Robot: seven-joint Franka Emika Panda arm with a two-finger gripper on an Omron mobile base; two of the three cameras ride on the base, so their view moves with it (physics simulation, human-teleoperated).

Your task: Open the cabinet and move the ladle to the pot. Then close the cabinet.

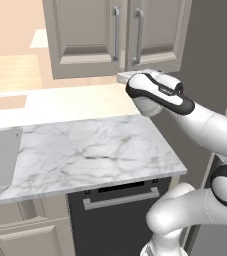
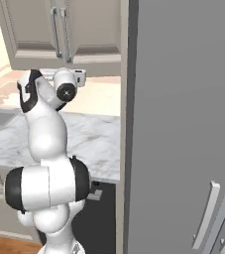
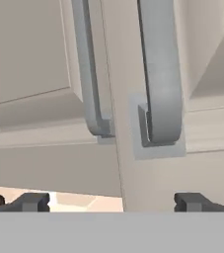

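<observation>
Right beige-grey cabinet (image 1: 110,37) door still ajar as the end effector (image 3: 113,201) closes in.
Jaws spread wide and empty just below the two silver handles (image 3: 159,74); only closing the door fully appears left to do above the marble counter (image 1: 85,150).

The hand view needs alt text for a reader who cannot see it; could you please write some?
Close-up of the slightly open cabinet, where its two doors meet, with two vertical silver handles side by side. The open claw sits just below the handles' lower ends, its dark fingertips apart and touching nothing.
</observation>
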